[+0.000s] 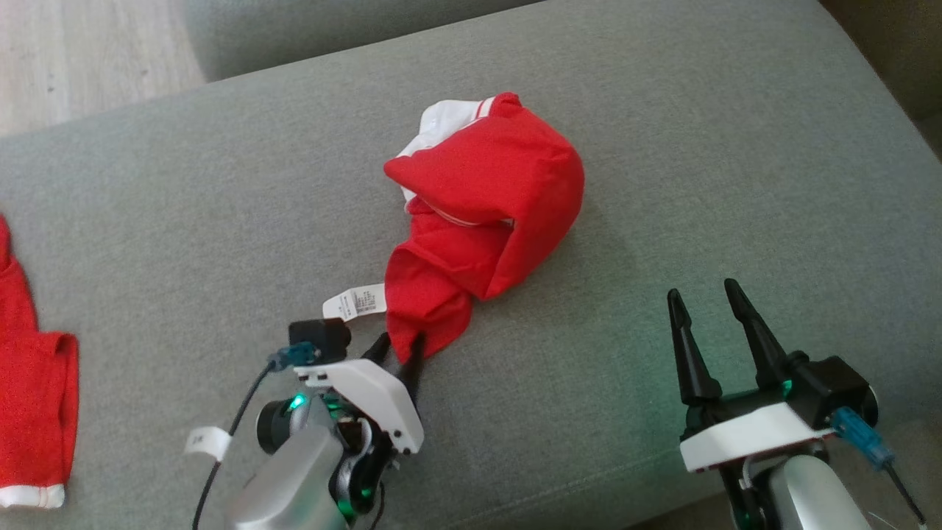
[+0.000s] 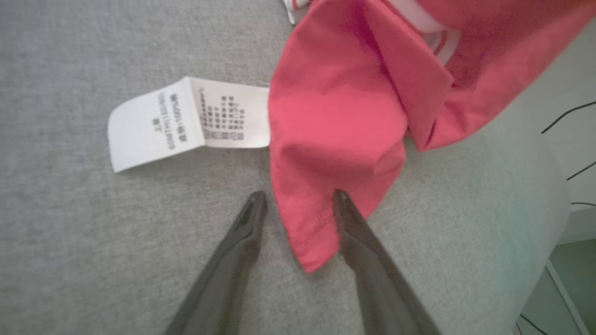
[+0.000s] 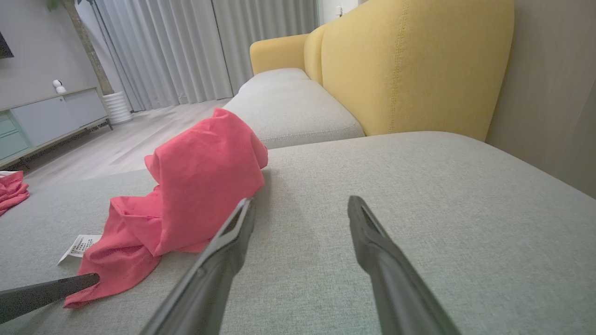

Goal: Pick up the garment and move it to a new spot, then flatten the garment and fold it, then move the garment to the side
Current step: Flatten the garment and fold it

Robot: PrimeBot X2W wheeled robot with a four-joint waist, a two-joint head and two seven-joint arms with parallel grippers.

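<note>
Garment (image 1: 486,213), red with white trim, lies crumpled in the middle of the grey sofa cushion (image 1: 184,221), its white label (image 1: 355,302) spread flat beside it. Left gripper (image 1: 401,340) stands open astride the near hem; right gripper (image 1: 702,289) is also open, well apart from the cloth.

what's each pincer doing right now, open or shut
left pincer: open, straddling the hem of the red garment, not clamped on it.
right pincer: open, empty.
</note>
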